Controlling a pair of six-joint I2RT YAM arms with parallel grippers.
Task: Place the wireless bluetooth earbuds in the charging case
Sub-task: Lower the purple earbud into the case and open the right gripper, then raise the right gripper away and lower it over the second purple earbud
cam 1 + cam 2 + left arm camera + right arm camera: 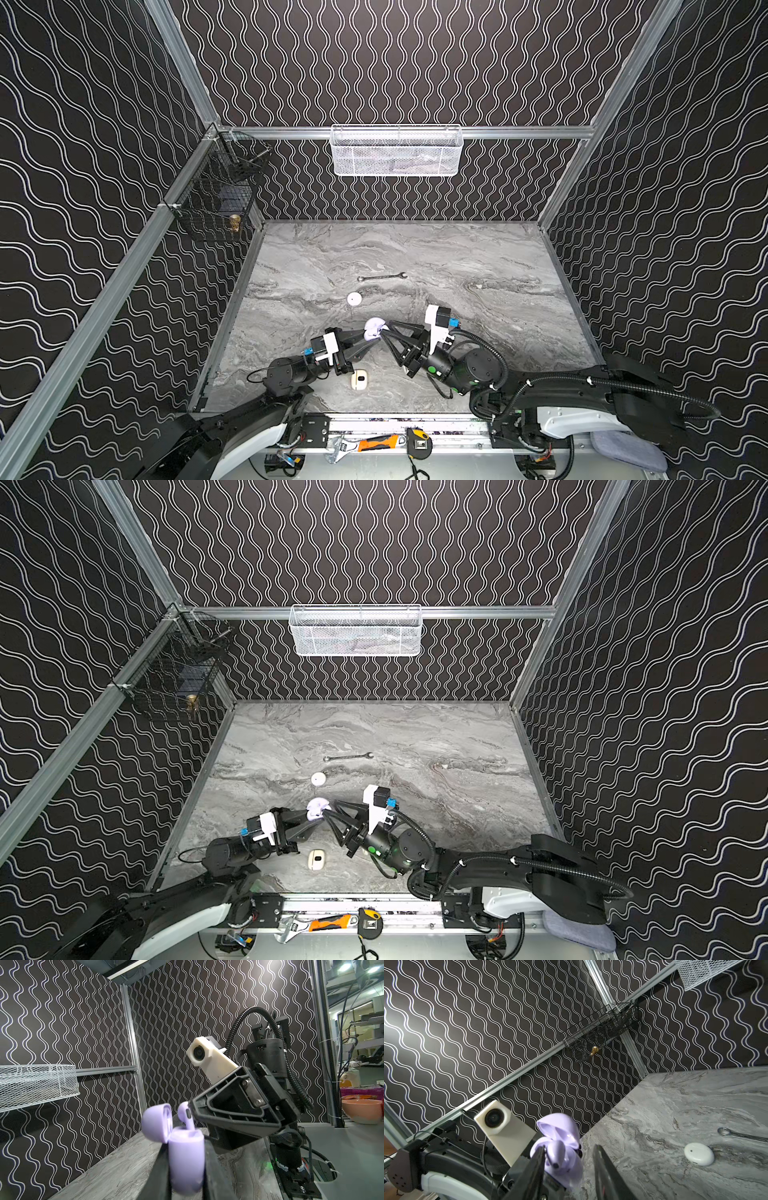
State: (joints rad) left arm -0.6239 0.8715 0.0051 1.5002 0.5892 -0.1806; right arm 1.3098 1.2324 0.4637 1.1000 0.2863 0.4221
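In both top views my left gripper (362,337) sits just left of the lower middle. It is clamped tight on the lavender charging case (186,1159), which is hinged open. A lavender earbud (184,1110) stands stem-down in the case's mouth. Right of it, my right gripper (569,1153) has its jaws parted and grips nothing, with one finger right beside the earbud's head. A cream case (359,380) lies lower in the frame, apart from both grippers.
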